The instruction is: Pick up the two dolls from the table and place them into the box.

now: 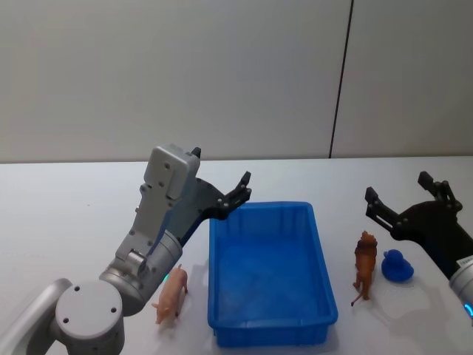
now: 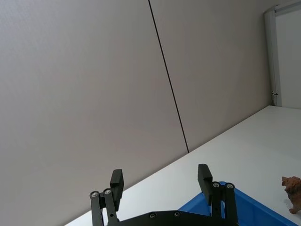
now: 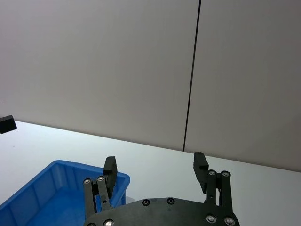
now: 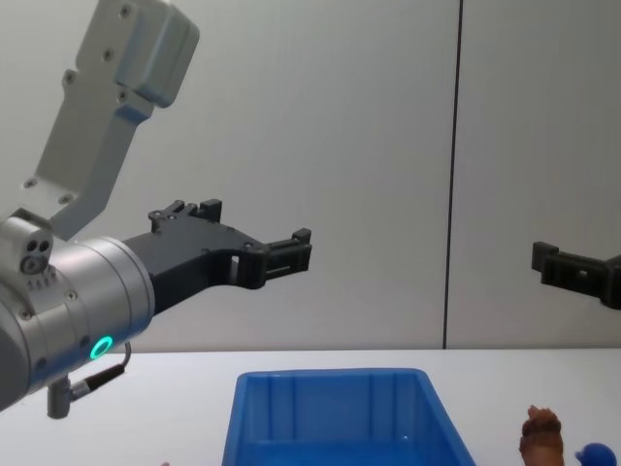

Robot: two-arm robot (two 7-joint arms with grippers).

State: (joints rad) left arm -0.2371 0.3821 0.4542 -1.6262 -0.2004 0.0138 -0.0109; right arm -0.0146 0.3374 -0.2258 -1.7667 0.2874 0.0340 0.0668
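The blue box stands on the white table at front centre. A pale pink doll shaped like a pig lies just left of it, beside my left forearm. A reddish-brown doll shaped like a lion stands right of the box, seen also in the chest view and the left wrist view. My left gripper hovers open and empty above the box's far left corner. My right gripper hangs open and empty in the air beyond the lion.
A small blue duck toy sits right of the lion, close under my right arm. Bare tabletop stretches behind the box to a grey wall with a dark vertical seam.
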